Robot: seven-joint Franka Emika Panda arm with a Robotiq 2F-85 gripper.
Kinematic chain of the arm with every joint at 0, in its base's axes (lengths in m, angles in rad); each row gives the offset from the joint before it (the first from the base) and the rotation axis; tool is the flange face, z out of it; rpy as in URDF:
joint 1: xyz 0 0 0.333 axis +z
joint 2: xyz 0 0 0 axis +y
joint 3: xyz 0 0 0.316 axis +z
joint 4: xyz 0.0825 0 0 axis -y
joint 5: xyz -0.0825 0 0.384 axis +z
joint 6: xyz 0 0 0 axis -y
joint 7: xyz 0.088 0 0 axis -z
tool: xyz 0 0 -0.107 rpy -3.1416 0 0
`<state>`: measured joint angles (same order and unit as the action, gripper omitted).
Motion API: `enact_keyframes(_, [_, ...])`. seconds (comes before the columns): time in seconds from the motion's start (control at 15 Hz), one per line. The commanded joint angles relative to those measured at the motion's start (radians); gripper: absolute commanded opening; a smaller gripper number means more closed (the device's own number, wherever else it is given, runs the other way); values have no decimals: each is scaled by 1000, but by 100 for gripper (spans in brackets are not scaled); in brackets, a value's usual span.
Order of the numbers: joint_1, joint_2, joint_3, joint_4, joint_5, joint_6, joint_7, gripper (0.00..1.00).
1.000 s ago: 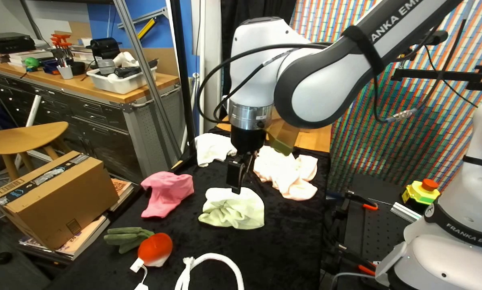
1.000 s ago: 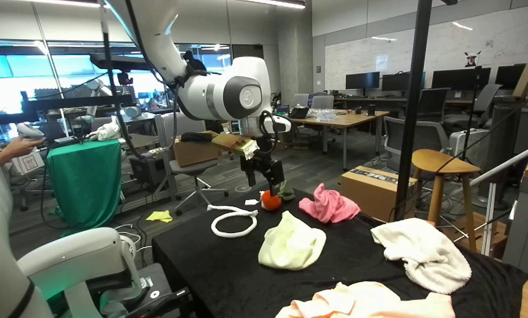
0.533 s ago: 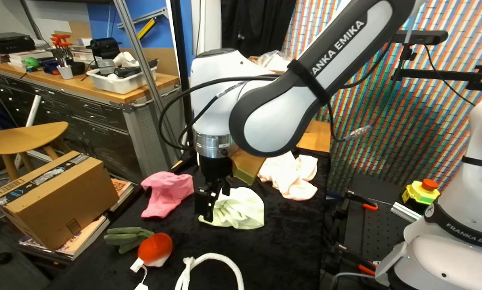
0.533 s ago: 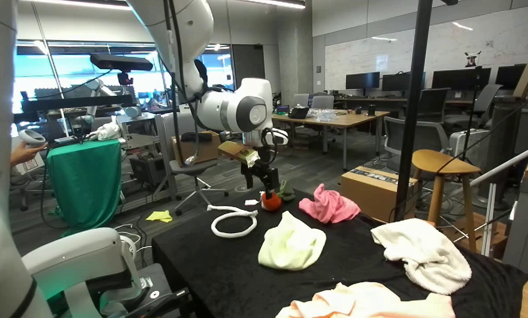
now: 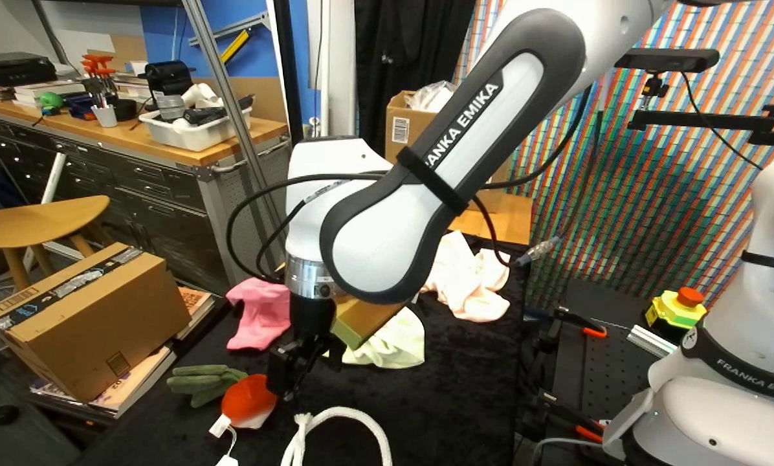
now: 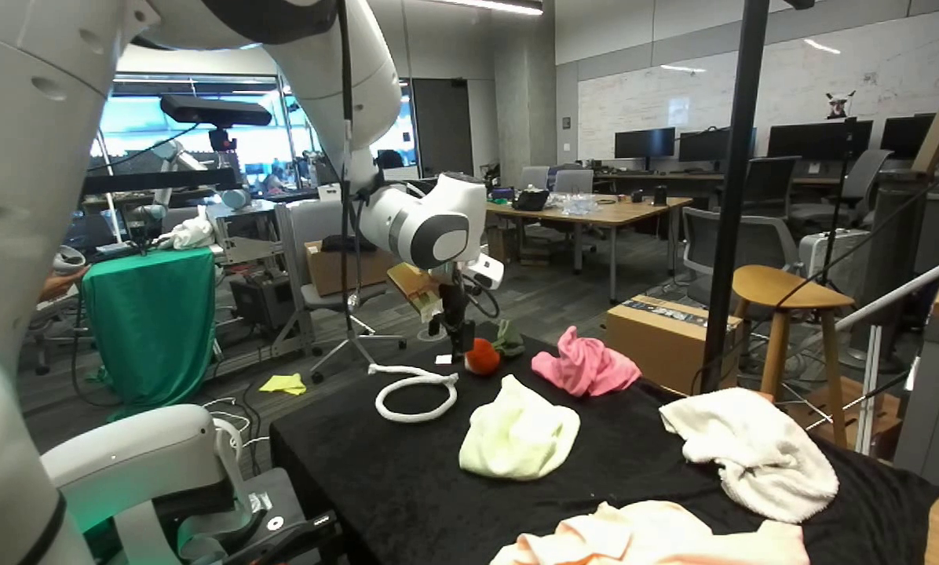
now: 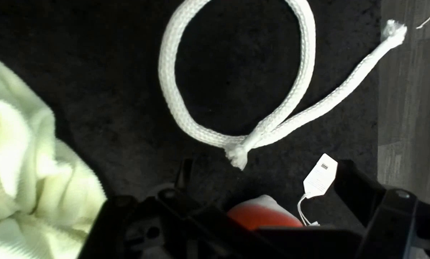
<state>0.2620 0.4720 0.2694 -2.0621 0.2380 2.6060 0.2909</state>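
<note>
Black-draped bench, places given as in an exterior view unless noted. One red toy, white at its base, lying at the near left; white tag on a string beside it. Green stalks, bundled, just left of the toy. One pincer, black, spread wide, nothing held; hangs just right of the toy, whether touching not to be told. In the wrist view the toy shows in line with the pincer's gap, partly covered by its black parts. One white rope, braided, curled to a ring with a loose tail, at the near side, right of the toy. One green cloth, rumpled, mid-bench, partly hidden by the arm, which is white and reaches in from the right. One pink cloth, crumpled, farther left. One peach cloth, in folds, far right. One white cloth, in an exterior view at the right, apart from the peach one. Off the bench: taped carton, left; wooden stool, behind it; red button on a yellow housing, right.
</note>
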Motion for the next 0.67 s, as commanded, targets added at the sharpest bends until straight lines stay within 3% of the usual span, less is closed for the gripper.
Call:
enact_keyframes(0.0, [27, 81, 10, 50, 55, 94, 5, 100])
enact_keyframes(0.27, [61, 151, -1, 55, 39, 200, 11, 100])
enact_keyframes(0.6, [102, 228, -26, 83, 9, 231, 16, 100])
